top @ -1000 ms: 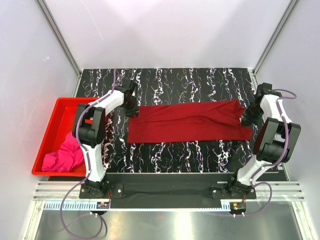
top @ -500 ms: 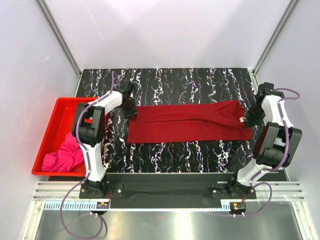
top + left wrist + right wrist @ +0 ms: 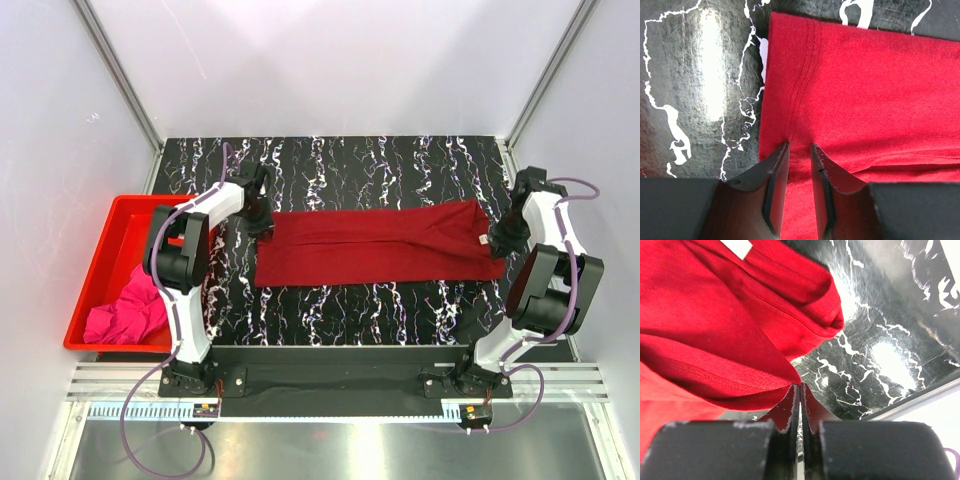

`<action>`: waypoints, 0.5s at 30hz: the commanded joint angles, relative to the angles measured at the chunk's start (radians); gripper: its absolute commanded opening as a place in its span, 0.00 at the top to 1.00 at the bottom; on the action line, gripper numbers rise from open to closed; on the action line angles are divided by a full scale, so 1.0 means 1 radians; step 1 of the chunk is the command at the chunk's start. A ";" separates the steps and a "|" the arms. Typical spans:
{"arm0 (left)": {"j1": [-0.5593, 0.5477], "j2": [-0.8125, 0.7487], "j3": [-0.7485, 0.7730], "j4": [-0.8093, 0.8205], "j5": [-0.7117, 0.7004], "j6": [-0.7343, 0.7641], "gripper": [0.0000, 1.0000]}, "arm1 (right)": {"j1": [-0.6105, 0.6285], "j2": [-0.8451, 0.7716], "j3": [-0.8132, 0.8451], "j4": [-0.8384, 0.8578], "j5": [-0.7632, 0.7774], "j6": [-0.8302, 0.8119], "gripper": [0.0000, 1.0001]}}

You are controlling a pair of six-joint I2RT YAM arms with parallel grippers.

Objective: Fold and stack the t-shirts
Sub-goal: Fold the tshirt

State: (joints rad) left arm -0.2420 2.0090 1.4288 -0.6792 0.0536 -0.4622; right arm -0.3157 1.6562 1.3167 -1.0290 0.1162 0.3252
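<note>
- Left claw [image 3: 799, 147]: the fingers [image 3: 776, 172] are drawn close together with a narrow strip of the dark red shirt [image 3: 380, 245] between them. The cloth is pinched just beside a stitched hem, and small creases run from the fingertips into the fabric.
- Ahead of the left claw, the hemmed corner of the shirt lies flat on the worktop [image 3: 350, 170]. Bare black marbled surface is seen to its left side.
- Right claw [image 3: 800, 389]: the fingers are pressed together, with only a hairline slit visible. A folded edge of the same shirt is caught at the tips.
- Ahead of and to the left of the right claw, the cloth is gathered in loose layered folds. A white label [image 3: 737, 246] is seen at the far edge of that view. Bare worktop lies to the right of the tips.
- Between the two claws, the dark red shirt is spread as a long band across the worktop, one end at each claw.
- The pink shirt [image 3: 125, 312] is bunched in the red bin [image 3: 110, 215], well apart from the left claw, on its outer side and nearer the arm base.
- The bin is placed at the left edge of the worktop.
</note>
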 commanded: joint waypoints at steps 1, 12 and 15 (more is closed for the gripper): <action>0.013 -0.042 -0.011 -0.028 -0.038 0.033 0.69 | -0.006 -0.018 -0.066 0.017 0.033 -0.009 0.94; -0.006 -0.170 0.016 -0.069 -0.078 0.059 0.65 | -0.002 -0.047 -0.022 0.071 -0.091 0.014 0.50; -0.028 -0.193 0.018 -0.072 -0.077 0.059 0.64 | 0.026 -0.004 0.015 0.153 -0.233 0.032 0.50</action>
State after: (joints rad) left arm -0.2459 1.8824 1.4288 -0.7444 0.0048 -0.4217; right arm -0.3130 1.6527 1.2671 -0.9733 0.0219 0.3374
